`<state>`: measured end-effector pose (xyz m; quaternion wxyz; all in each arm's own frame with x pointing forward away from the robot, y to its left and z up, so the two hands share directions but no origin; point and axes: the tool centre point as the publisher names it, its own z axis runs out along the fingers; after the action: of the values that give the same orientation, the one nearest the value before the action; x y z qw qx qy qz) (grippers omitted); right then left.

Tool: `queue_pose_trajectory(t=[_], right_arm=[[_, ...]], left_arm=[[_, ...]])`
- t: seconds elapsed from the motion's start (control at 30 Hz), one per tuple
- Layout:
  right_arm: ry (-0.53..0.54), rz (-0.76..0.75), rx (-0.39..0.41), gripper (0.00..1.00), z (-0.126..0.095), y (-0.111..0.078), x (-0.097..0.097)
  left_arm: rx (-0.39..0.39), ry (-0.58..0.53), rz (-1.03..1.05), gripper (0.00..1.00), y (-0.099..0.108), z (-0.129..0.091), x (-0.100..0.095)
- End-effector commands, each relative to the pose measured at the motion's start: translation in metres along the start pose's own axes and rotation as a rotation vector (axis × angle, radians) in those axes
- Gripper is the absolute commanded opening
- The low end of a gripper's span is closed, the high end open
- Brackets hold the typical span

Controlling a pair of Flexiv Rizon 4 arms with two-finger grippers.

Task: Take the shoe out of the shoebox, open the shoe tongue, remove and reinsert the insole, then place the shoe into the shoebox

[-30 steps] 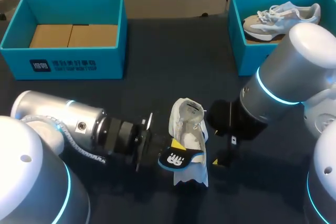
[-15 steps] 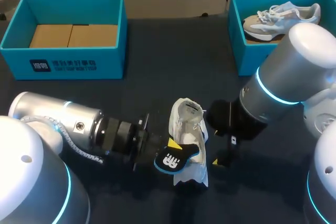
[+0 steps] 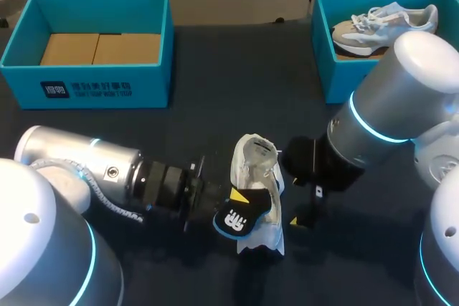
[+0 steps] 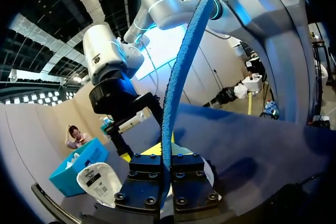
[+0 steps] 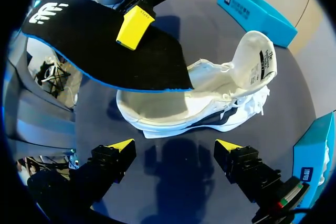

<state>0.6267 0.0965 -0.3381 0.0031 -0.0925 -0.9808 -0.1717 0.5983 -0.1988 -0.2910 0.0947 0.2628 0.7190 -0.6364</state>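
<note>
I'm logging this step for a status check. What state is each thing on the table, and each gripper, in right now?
white shoe: on the table, tongue folded open.
insole: gripped, raised over the shoe's opening.
left gripper: shut on the insole.
right gripper: open, beside the shoe, holding nothing.
left shoebox: open, cardboard inside.
right shoebox: open, second shoe inside.

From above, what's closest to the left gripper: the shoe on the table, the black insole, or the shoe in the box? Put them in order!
1. The insole: held in the left gripper.
2. The white shoe: on the table, right beside it.
3. The grey shoe: in the blue box, far right.
</note>
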Motion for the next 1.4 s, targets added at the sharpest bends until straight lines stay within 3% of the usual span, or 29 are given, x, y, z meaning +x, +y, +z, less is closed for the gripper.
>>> queue_pose_trajectory(t=[0.03,0.87,1.4], right_arm=[[-0.003,0.000,0.001,1.00,0.001,0.000,0.001],[-0.003,0.000,0.001,1.00,0.001,0.000,0.001],[-0.003,0.000,0.001,1.00,0.001,0.000,0.001]], left_arm=[[-0.008,0.004,0.001,0.00,0.005,0.001,-0.001],[-0.080,-0.024,0.048,0.00,0.043,-0.003,-0.016],[-0.098,-0.036,0.072,0.00,0.047,-0.008,-0.019]])
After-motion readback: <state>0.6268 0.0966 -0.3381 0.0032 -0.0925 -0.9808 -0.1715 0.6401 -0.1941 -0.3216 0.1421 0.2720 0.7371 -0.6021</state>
